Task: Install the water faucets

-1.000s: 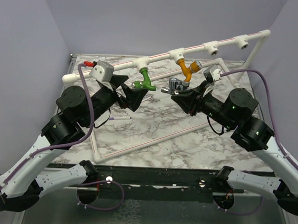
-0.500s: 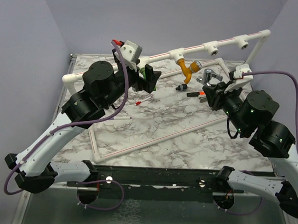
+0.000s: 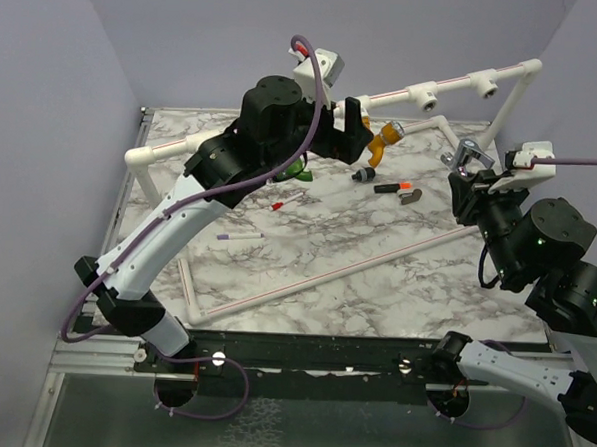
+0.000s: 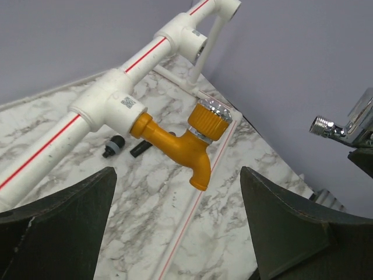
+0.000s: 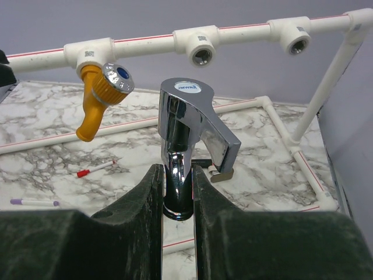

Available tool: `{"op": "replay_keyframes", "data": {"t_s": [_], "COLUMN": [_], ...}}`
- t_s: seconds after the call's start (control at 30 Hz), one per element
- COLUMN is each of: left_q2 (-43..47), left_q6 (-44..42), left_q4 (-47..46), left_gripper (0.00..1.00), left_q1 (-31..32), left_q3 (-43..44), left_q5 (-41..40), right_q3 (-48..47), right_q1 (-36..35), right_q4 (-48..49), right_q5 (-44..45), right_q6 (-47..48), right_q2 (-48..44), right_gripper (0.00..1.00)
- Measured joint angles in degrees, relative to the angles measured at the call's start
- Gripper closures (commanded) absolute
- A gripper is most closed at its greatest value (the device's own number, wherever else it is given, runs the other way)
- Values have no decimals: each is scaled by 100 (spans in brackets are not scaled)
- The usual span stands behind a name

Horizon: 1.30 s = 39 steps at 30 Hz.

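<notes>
The mustard-orange faucet (image 4: 180, 140) with its silver-topped knob sits screwed into a white tee (image 4: 111, 108) on the pipe rail. My left gripper (image 4: 180, 233) hovers just in front of it, open, fingers (image 4: 58, 216) wide on either side and touching nothing; from above this gripper (image 3: 362, 129) is beside the orange faucet (image 3: 380, 140). My right gripper (image 5: 178, 172) is shut on the grey metal faucet (image 5: 186, 134), held upright off the table at the right (image 3: 469, 152). The green faucet (image 3: 299, 169) peeks out from behind the left arm.
Two open tees (image 5: 201, 49) (image 5: 294, 38) follow on the rail to the right of the orange faucet. A red-tipped stick (image 3: 285, 200), a purple-tipped stick (image 3: 240, 236) and small black fittings (image 3: 363, 174) (image 3: 390, 187) lie on the marble table inside the white pipe frame (image 3: 305, 284).
My left arm has swung right, from the green faucet to the orange one. My right arm has pulled back right and lifted the grey faucet.
</notes>
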State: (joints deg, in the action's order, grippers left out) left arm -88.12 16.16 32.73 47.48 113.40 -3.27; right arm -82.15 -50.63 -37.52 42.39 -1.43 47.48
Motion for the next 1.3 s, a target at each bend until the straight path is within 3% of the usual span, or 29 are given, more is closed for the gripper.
{"op": "replay_keyframes", "data": {"t_s": [0.4,0.6,0.77,1.3], "left_q2": [-514,-586,-627,-1154], "left_q6": [1958,2837,3606,4319], "left_q4": [238,-157,-603,-999], "left_gripper": [23,32,34,43], "left_q1": [-136,-485,-876,-918], "left_q3": [144,-85,-549,-245], "left_q5": [208,442,684,1016], "right_q3": [262,378,448,734], "right_q1": [0,0,0,0], "right_q4": [96,149,192,402], "right_q5": [-173,-326,-413,-437], "right_q6": [0,0,4,258], "right_q2": [-70,-144,-205,-431], "right_gripper": [99,99,99,99]}}
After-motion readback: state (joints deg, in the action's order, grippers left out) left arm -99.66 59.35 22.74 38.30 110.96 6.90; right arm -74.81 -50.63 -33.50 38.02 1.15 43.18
